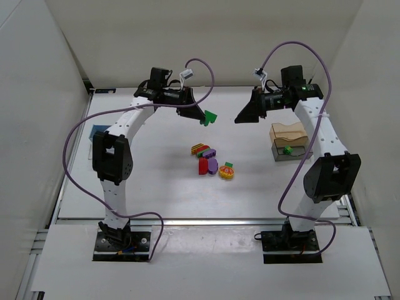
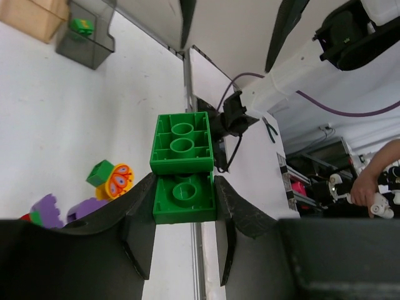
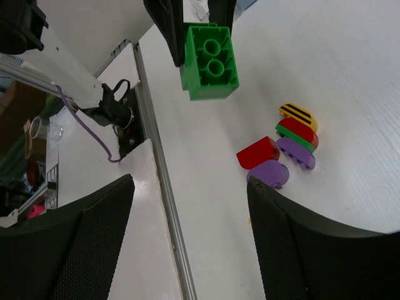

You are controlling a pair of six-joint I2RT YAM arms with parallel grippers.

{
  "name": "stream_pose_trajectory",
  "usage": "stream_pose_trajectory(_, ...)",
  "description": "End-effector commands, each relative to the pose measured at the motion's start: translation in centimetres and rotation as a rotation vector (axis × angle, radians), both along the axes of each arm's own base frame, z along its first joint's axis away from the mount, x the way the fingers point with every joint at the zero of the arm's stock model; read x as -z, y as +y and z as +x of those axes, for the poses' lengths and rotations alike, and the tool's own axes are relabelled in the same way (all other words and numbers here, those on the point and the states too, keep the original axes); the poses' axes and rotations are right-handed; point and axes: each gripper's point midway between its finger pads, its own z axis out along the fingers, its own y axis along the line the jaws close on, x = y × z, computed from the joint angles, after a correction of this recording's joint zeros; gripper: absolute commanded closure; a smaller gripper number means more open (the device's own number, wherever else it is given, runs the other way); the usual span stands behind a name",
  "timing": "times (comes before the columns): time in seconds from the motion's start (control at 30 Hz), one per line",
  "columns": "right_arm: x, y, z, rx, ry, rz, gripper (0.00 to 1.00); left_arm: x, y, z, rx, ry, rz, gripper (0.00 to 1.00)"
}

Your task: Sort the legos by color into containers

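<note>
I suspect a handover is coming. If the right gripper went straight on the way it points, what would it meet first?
Most likely the green lego held in the left gripper, straight ahead between the right gripper's open fingers; the gap between looks free, though depth is unclear.

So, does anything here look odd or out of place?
Only one thing: a green brick hangs in midair, pinched at one end by the left gripper, so about half juts out. The other blocks lie in a loose cluster mid-table; nothing looks spilled or broken.
</note>
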Motion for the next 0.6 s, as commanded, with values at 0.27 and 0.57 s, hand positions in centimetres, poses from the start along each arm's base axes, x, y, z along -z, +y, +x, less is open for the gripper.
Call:
stream_pose_trajectory(0.27, -0.5, 1.6, -0.8, -0.05, -0.015, -0.003, 0.23, -5.1, -0.8, -5.3, 0.089, -0.12, -0.06, 0.88)
stream_pose_trajectory(0.57, -0.9, 2.8, -1.4, -0.088, -0.022, 0.011, 0.24, -5.1, -2.0, -7.7, 0.126, -0.148, -0.047, 0.88)
